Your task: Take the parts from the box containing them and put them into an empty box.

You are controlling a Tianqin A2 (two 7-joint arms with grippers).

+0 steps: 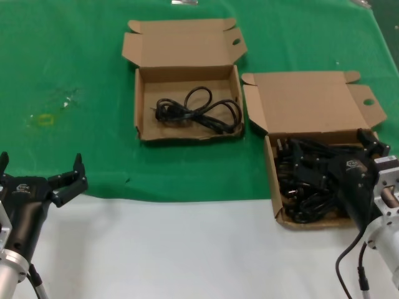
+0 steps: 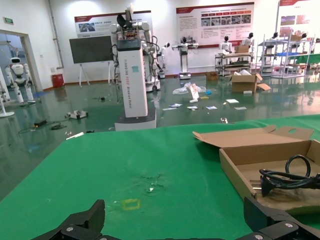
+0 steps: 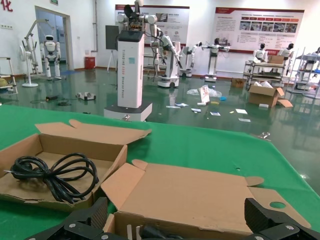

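At lower right the right gripper, fingers spread, hangs over the full box and its heap of cords, gripping nothing. At lower left the left gripper waits, also spread. Farther up, the second box holds one cord: one moved, most remain.

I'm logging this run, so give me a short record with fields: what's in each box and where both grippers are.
Far box: open, one coiled power cord inside
Near box: open, a pile of black cords inside
Right gripper: open, over the near box
Left gripper: open, idle over the table edge, holding nothing
Surface: green cloth
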